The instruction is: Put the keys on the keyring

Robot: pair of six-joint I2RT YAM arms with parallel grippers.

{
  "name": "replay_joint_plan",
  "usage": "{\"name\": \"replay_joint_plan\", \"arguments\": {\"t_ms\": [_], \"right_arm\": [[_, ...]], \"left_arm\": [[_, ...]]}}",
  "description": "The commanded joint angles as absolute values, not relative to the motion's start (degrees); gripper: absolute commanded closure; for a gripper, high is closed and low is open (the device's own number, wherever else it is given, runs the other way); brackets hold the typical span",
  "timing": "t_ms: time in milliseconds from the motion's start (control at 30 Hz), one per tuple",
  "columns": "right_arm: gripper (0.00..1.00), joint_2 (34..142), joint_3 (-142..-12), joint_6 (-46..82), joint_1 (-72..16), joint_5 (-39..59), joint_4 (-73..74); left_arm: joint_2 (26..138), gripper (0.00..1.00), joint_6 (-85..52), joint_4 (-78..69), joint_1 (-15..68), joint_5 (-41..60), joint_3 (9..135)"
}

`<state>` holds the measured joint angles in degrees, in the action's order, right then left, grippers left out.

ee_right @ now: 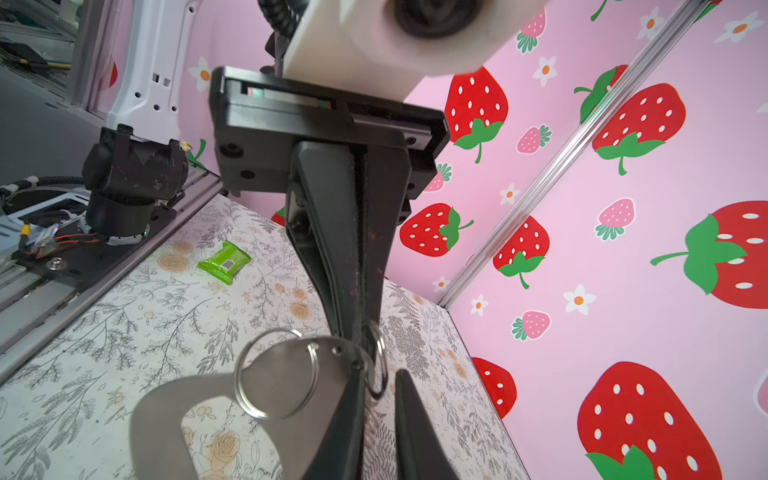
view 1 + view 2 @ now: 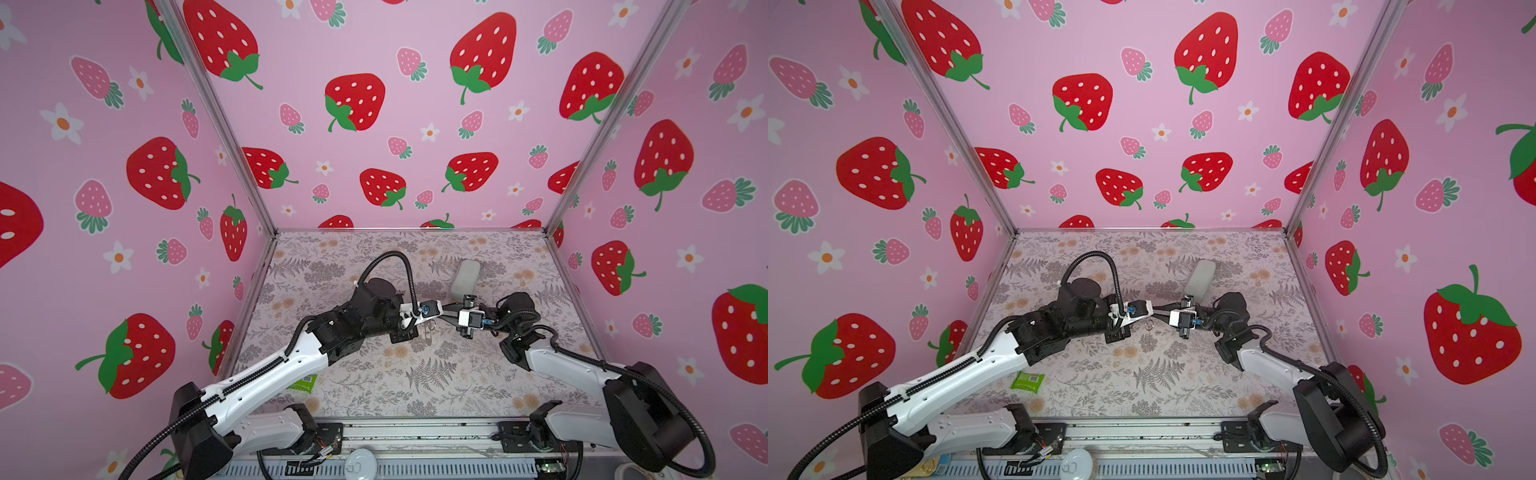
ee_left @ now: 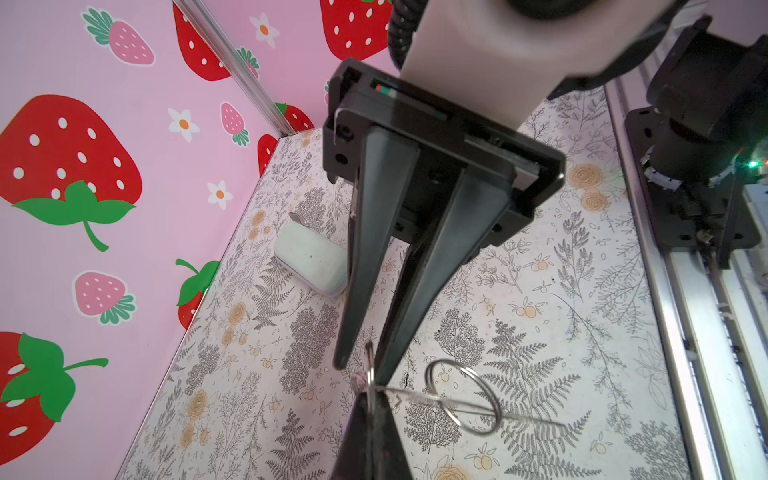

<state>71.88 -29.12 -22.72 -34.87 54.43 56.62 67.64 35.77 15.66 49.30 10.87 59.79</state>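
**A:** Where's the keyring?

**B:** Up off the table [image 2: 415, 374], over its middle, where the two arms meet. In the right wrist view the keyring [image 1: 158, 409] is a flat grey loop sticking out sideways. A large silver ring [image 1: 237, 379] passes through one end.

**A:** Who has hold of it?

**B:** The left end effector [image 1: 358, 330]. Its fingers are pressed together on the narrow end of the loop, just beside a small hole. I'd say it holds the loop there to keep it steady and clear of the table. That gives the other arm something fixed to work against.

**A:** And the other arm?

**B:** The right end effector [image 3: 365, 368] points in from the opposite side, almost tip to tip with the left one. Its fingers stand a little apart, and a small ring [image 1: 383, 361] sits in the gap. I can't tell whether the pads touch that ring, because it's dark and crowded there.

**A:** The key?

**B:** Hard to say. A pinkish speck [image 3: 358, 380] sits right at the meeting point in the left wrist view. It may be the key's head, but it's too small to be sure.

**A:** Anything in the way?

**B:** No. A pale case [image 2: 465, 276] lies toward the back of the table and a green packet [image 2: 1027, 381] near the front. Both are well apart from the arms' tips.

**A:** How far along is the job?

**B:** My guess is they're in the fiddly middle of threading. The next move calls for very small motions. The risk is that the small ring slips out of that narrow gap.
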Motion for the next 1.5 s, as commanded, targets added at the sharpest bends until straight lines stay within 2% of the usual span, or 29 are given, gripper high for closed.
{"name": "replay_joint_plan", "arguments": {"t_ms": [0, 533, 1467], "right_arm": [[0.82, 70.19, -32.05, -28.38, -35.25, 52.85, 47.2], [0.8, 68.76, -34.8, -33.92, -35.25, 52.73, 35.06], [0.82, 69.09, -35.88, -30.86, -35.26, 56.67, 34.72]], "left_arm": [[68.62, 1.0, 39.2, 18.06, 50.13, 9.91, 63.66], [71.54, 1.0, 47.41, 23.88, 52.11, 3.03, 68.41], [74.01, 1.0, 51.99, 26.95, 53.53, -2.2, 70.75]]}}
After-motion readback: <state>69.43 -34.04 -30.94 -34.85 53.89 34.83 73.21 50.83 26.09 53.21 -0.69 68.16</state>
